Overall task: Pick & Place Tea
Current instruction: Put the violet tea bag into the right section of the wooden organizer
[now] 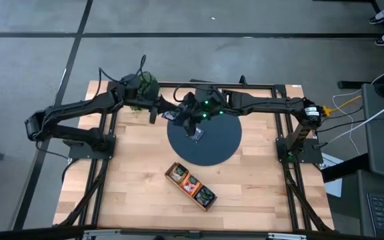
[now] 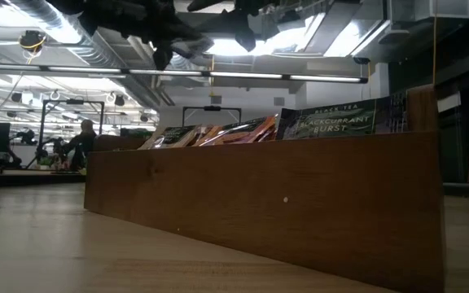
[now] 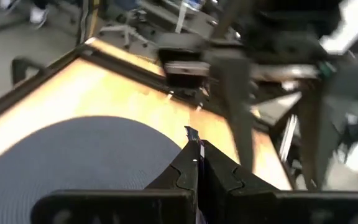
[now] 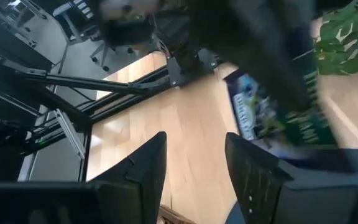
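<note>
Tray sachet reads "BLACKCURRANT BURST"; left hand pinches a blue sachet, right hand spread

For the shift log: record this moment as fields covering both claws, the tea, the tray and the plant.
left claw: shut on a blue sachet, above the far part of the dark mat
right claw: open, holding nothing, close to the left claw
wooden tray: near the table's front, tray sachets standing inside
plant: beyond the mat, left side
</note>
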